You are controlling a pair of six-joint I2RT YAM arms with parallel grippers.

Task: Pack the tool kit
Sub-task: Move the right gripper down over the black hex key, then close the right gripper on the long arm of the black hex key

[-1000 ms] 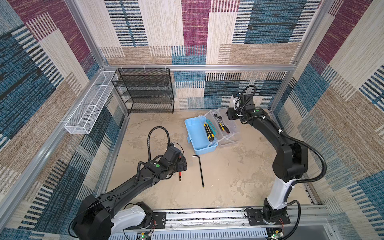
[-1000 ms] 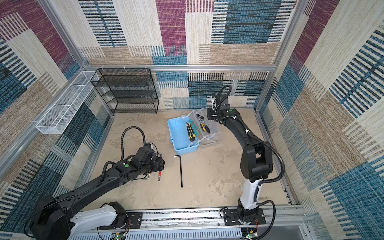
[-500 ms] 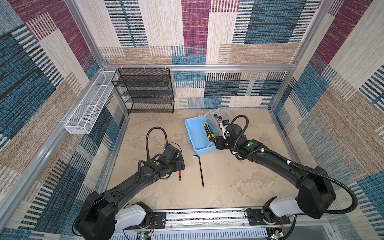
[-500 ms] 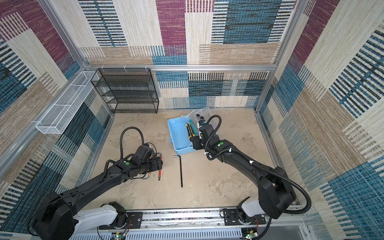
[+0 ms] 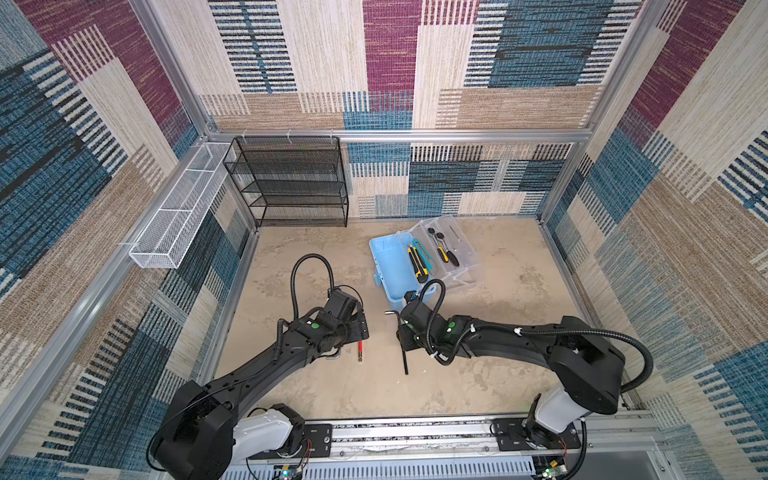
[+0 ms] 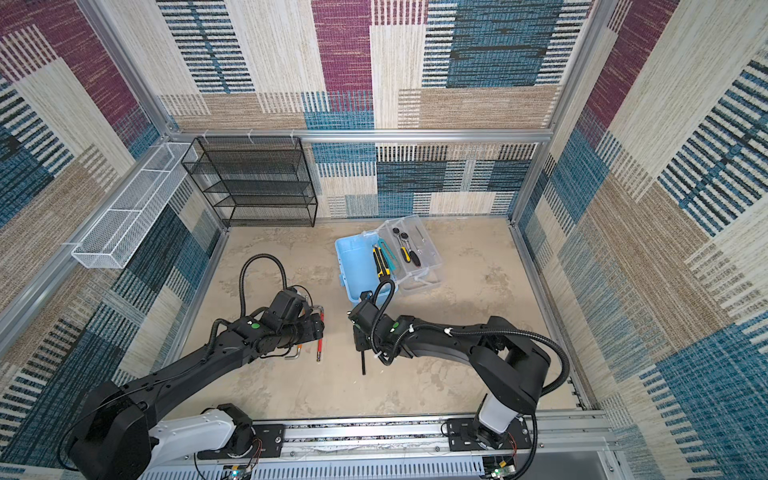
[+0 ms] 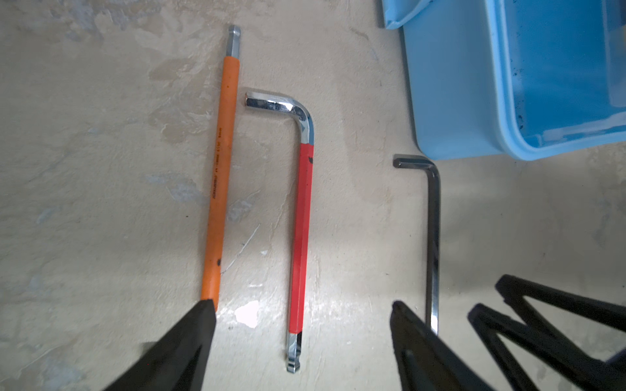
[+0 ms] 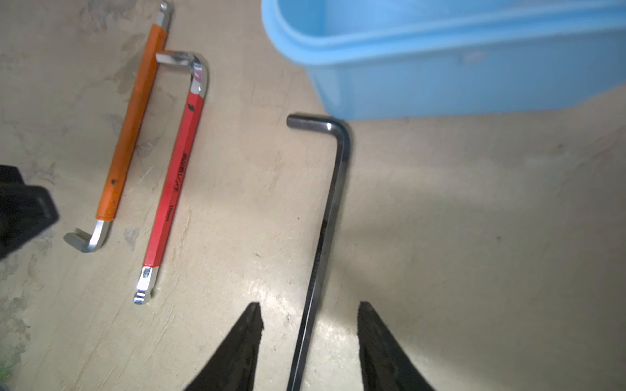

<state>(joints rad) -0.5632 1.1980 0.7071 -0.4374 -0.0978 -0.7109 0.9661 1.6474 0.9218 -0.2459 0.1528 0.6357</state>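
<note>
At far left we see a long white wire-mesh basket (image 5: 166, 232) on the wall. Next to it, at the back, stands a black mesh rack (image 5: 291, 183) with tiers. The desk (image 5: 513, 284) is beige and mottled, like worn plaster.

The left claw (image 7: 301, 302) hovers low with its black pointed fingers wide apart, gripping nothing. Three L-shaped hex keys lie flat and roughly parallel.

- **Orange:** The orange key (image 7: 220, 189) has a smooth orange sleeve and bare steel ends. Its black print is too small for us to read.
- **Red:** Just beside it, between the left claw's fingers, lies the red key (image 7: 301, 237). It has a six-sided red sleeve, a shiny chrome bend and a ball tip. Its print seems to read 10mm, and we cannot make out the other characters.
- **Black:** Well apart to the right, the black key (image 8: 333, 203) is plain dull steel.

The right claw (image 8: 310, 304) straddles the black key's long shaft, fingers apart with a gap on each side. The key's bend sits just beside the case (image 5: 390, 270), an open light-blue plastic tub.

Two knives (image 5: 417, 266) lie along the case's right edge. Its clear lid (image 5: 461, 266) lies open to the right and carries two ratchets (image 5: 441, 252).
</note>
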